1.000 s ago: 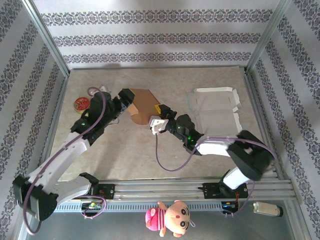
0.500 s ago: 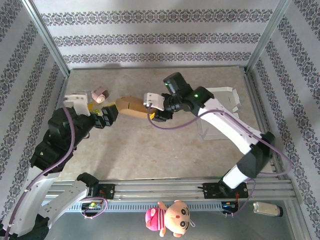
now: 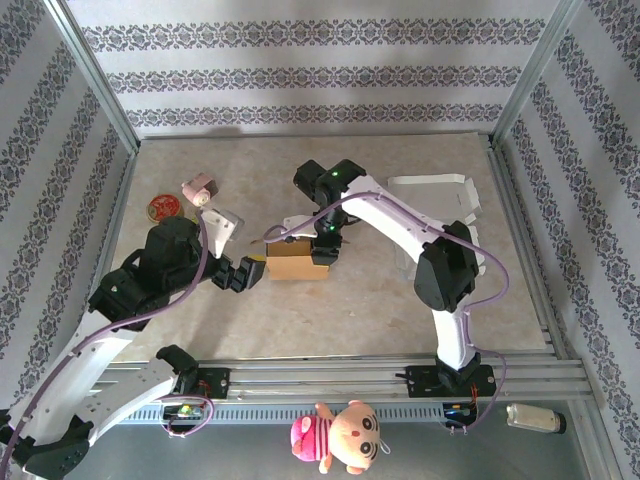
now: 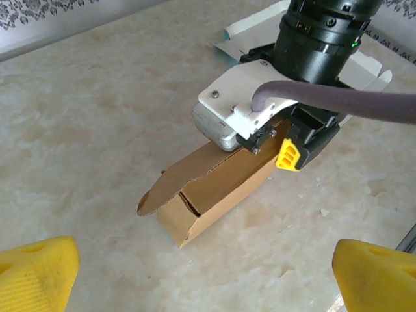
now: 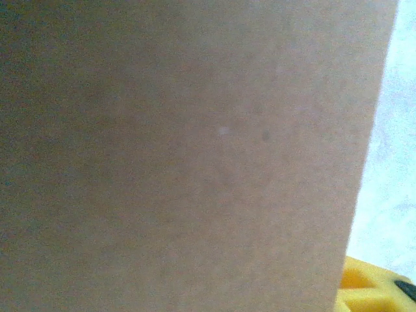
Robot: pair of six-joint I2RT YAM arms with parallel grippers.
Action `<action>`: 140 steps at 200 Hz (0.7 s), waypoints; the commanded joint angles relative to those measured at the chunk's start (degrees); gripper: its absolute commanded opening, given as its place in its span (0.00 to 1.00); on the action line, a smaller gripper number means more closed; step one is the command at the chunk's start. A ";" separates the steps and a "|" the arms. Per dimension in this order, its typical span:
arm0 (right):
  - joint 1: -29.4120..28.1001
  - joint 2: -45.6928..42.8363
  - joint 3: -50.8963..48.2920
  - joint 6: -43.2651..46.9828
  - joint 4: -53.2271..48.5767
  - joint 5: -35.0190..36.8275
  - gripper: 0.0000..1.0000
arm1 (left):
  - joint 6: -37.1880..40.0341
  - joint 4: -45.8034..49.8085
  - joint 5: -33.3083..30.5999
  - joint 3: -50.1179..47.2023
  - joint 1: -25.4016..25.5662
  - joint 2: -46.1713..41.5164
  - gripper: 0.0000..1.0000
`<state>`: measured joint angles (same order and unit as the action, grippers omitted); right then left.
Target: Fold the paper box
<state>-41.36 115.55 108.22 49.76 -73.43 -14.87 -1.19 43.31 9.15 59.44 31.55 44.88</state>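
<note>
Both arms have shifted since half a second ago: the brown box (image 3: 297,262) was farther back and to the left, between the two grippers, and it now lies nearer, at the middle of the table (image 3: 400,310). The left gripper (image 3: 243,272) has come nearer and to the right with it. The right arm has swung in, so that it now arches over from the far side.

The box lies lengthwise from left to right and looks partly folded. In the left wrist view its top is open and a curved flap (image 4: 170,188) sticks out from the top edge.

The left gripper hangs well above the box, off its left end, without touching it. Its yellow fingertips (image 4: 36,273) stand wide apart at the two lower corners of the left wrist view, with nothing between them.

The right gripper (image 3: 325,248) comes down on the right end of the box. One yellow finger (image 4: 289,155) lies against the near side of the box, and the other is hidden behind the gripper body. I cannot tell whether the gripper is clamped on the cardboard. In the right wrist view the cardboard sits close against the camera, with a yellow finger (image 5: 370,289) at the lower right.

A flat white carton (image 3: 432,192) lies to the far right. A red disc (image 3: 160,207) and a small pink roll (image 3: 198,188) lie to the far left, well apart from the box.
</note>
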 commanded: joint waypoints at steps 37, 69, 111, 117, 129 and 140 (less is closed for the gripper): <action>1.48 -2.37 -1.44 -1.90 4.91 -8.99 0.68 | 1.20 -2.03 -7.39 -2.45 0.71 -0.28 0.99; 1.85 -6.23 -4.84 -2.74 8.95 -11.14 0.78 | 0.51 -4.23 -8.52 -3.54 0.64 -0.32 0.99; 4.34 -12.40 -8.72 -10.80 16.01 -13.42 0.79 | -1.98 -2.15 -12.29 -0.67 0.54 1.31 0.99; 4.81 -14.30 -10.28 -13.82 19.30 -13.25 0.79 | -2.21 -1.60 -12.31 0.00 0.33 1.93 0.99; 5.71 -18.83 -16.44 -22.81 28.81 -11.30 0.79 | -2.60 -0.60 -10.94 1.39 -0.57 3.29 0.99; 6.55 -22.64 -21.55 -32.50 36.01 -10.00 0.79 | -3.01 0.56 -8.66 2.75 -2.43 5.19 0.99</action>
<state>-36.86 101.25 95.00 36.51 -54.06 -25.34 -2.22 41.41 -0.84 58.28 31.33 47.64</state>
